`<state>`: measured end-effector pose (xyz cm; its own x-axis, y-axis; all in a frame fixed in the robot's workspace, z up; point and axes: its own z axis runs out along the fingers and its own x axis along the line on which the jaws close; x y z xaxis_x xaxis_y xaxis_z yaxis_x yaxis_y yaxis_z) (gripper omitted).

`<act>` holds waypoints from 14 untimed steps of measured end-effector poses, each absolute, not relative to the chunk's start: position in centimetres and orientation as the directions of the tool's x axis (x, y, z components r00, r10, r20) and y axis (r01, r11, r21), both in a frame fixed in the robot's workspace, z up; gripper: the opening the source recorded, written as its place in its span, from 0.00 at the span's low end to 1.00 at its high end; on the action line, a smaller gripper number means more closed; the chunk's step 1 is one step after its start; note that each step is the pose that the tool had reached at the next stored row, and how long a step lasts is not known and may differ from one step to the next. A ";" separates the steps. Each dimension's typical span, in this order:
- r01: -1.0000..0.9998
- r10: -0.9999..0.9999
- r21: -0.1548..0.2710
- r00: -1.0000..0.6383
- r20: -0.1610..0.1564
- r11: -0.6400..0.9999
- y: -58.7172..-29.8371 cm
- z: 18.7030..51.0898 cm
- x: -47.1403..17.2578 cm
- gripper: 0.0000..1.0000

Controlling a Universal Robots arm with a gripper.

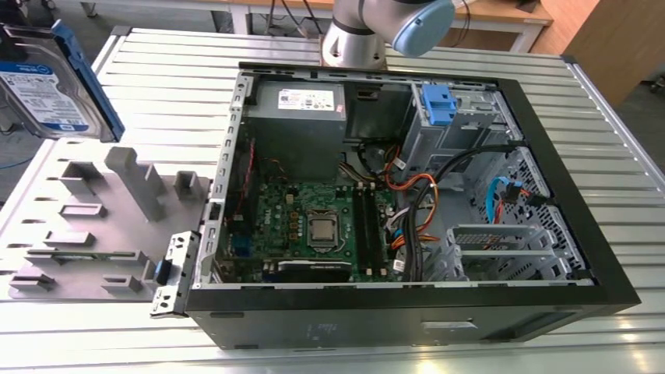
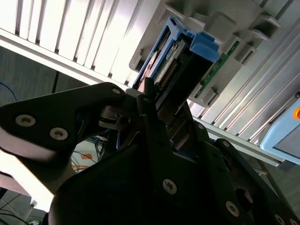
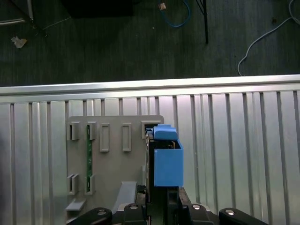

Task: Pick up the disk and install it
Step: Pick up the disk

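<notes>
The disk (image 1: 47, 82) is a silver-grey drive with a white-and-blue label and a blue bracket. It stands on edge at the exterior view's far left, above the grey slotted holder (image 1: 93, 226). In the first wrist view the disk (image 3: 165, 161) shows edge-on, its blue bracket towards the camera, held in my gripper (image 3: 161, 199). The second wrist view shows the black fingers (image 2: 146, 110) clamped against the disk (image 2: 176, 58). My gripper is shut on it.
An open computer case (image 1: 582, 234) lies on the slatted metal table (image 1: 613, 132), with motherboard, cables and a grey power supply (image 1: 296, 109) inside. A drive cage with a blue tab (image 1: 437, 105) sits at the case's far corner. The arm's base (image 1: 353, 39) stands behind the case.
</notes>
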<state>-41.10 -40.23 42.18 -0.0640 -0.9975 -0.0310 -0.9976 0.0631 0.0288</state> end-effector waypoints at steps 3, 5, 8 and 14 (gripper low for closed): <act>-0.998 -0.997 0.029 -0.064 -0.031 0.063 -40.2 42.8 -41.1 0.35; -0.998 -0.997 0.029 -0.064 -0.031 0.063 -40.2 43.2 -41.1 0.35; -0.998 -0.997 0.029 -0.064 -0.031 0.063 -40.2 43.6 -41.1 0.35; -0.998 -0.997 0.029 -0.064 -0.031 0.063 -40.2 44.6 -41.1 0.35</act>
<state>-41.10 -40.23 44.57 -0.0640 -0.9975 -0.0312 -0.9976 0.0631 0.0287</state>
